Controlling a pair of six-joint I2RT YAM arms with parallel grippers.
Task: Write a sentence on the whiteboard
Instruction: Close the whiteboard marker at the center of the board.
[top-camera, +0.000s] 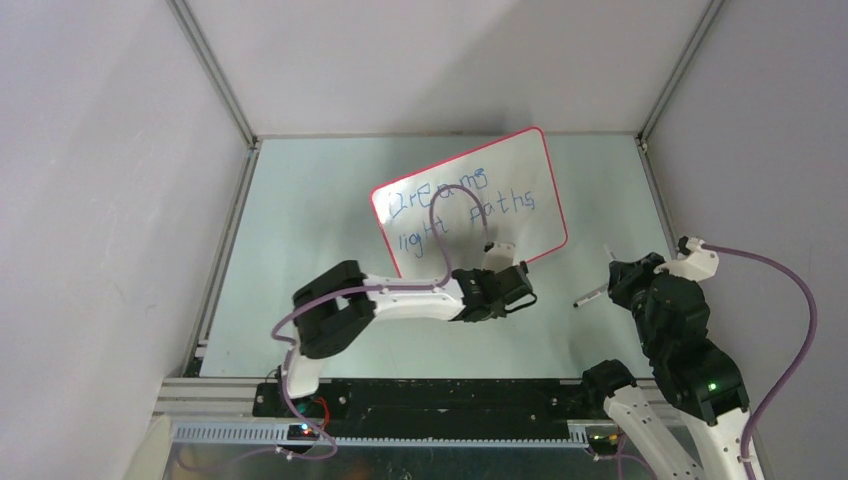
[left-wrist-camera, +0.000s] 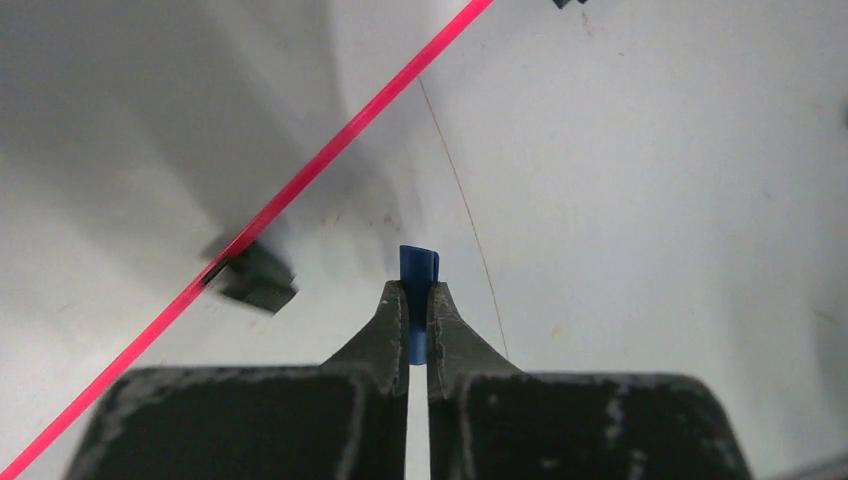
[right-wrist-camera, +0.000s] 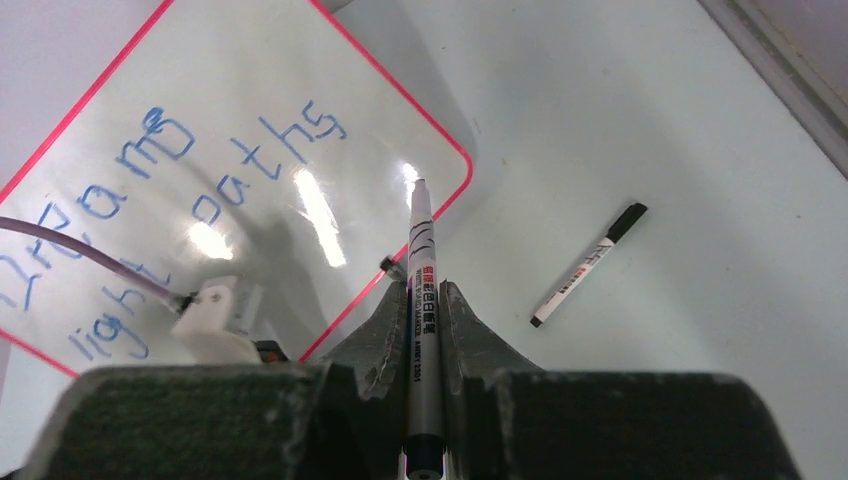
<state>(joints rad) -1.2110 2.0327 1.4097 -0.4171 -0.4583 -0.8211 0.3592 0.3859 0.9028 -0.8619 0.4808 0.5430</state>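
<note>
Whiteboard (top-camera: 522, 160) with sentence (top-camera: 460, 205) "Dreams light paths"

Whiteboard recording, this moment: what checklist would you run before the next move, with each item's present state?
1. Sentence on the whiteboard, two blue lines: ok.
2. Right end effector shut on the marker: ok.
3. Left end effector shut on the blue cap: ok.
4. Cap lined up with the held marker's tip: not ok; the top view shows the two end effectors apart.
5. Spare marker lying on the table, off the board: ok.
</note>
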